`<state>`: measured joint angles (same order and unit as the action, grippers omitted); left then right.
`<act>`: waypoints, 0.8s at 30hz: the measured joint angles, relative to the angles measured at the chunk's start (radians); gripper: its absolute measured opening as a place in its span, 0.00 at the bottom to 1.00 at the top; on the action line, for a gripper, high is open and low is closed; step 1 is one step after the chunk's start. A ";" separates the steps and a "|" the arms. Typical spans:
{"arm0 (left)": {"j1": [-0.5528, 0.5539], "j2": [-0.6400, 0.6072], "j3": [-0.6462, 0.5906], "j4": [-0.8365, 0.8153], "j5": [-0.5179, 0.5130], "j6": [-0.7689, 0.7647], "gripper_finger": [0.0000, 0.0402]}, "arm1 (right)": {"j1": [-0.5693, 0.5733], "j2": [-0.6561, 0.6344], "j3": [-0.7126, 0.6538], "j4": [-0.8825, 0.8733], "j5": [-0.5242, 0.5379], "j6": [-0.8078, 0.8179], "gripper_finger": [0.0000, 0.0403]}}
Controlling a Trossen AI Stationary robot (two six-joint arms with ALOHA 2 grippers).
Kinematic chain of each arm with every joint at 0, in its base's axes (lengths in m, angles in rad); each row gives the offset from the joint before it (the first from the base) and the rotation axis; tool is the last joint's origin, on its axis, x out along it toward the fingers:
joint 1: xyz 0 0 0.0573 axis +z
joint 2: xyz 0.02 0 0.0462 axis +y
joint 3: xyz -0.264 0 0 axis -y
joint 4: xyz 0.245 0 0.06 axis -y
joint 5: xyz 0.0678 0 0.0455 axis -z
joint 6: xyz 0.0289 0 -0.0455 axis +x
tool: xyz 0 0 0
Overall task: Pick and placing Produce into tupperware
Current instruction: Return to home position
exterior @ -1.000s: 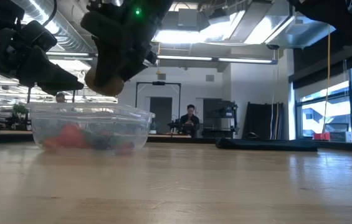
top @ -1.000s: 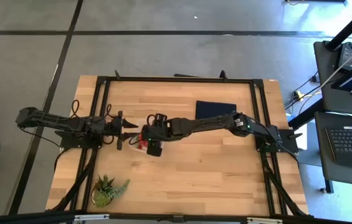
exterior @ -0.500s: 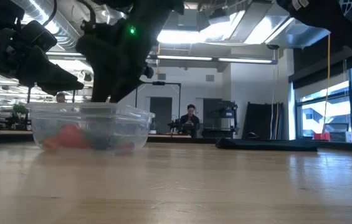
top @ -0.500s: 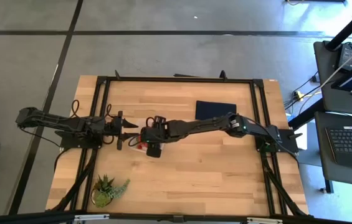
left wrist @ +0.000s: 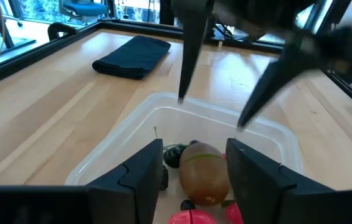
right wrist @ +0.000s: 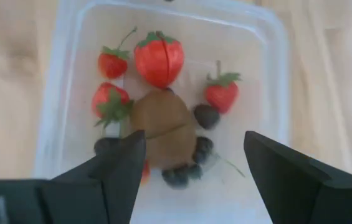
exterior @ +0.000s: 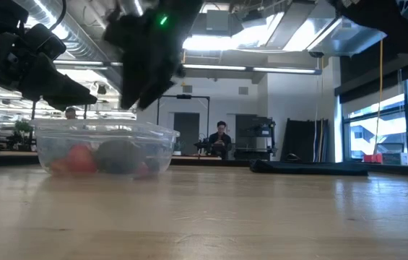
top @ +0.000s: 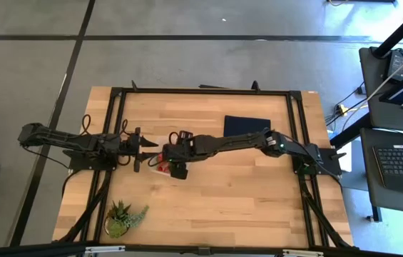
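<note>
Produce point(right wrist: 163, 127) lies gathered in the tupperware point(right wrist: 260, 56), directly beneath the right jaws, which stand wide apart and hold nothing; their dark fingertips point(left wrist: 188, 62) hang just above the container's rim, pointing down towards the fruit. The brown kiwi point(left wrist: 204, 180) rests in the middle, seemingly propped on some small dark berries point(right wrist: 207, 116), with red strawberries point(right wrist: 159, 59) around it. The left jaws, likewise spread and empty, hover just left of the tupperware, aimed across its wall at the fruit. The container sits left of centre on the table point(top: 244, 193); the right arm reaches it from the right side, passing near a folded dark blue cloth point(top: 247, 125) on the far part of the table; a potted plant point(top: 123, 218) stands well apart at the near left corner.

The filling looks finished, so the main risk is probably in the retreat. If the right jaws pull sideways before rising, a fingertip could catch the low clear wall and drag or tip the light container; that would likely spill the berries first, since they are small and round. The kiwi looks unsteady on its perch; a knock might roll it against the strawberries. The left jaws sit so close to the left wall that a careless swing could shove the tupperware towards the right arm. A low sweep home might also snag the cloth.
</note>
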<state>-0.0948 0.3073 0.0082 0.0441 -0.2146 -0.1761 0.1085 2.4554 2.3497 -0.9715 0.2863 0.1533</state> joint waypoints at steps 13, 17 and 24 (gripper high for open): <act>0.000 0.000 0.000 0.018 0.000 -0.018 0.40 | 0.021 -0.270 0.001 -0.395 0.115 0.059 0.68; 0.000 0.000 0.000 0.018 0.000 -0.055 0.41 | 0.092 -0.349 -0.002 -0.538 0.356 0.167 0.68; 0.000 0.000 0.000 0.054 0.000 -0.058 0.42 | 0.268 -0.570 -0.173 -0.586 0.675 0.310 0.68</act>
<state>-0.0948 0.3071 0.0082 0.0981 -0.2150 -0.2337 0.3768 1.8852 2.1771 -1.5573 0.9612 0.4635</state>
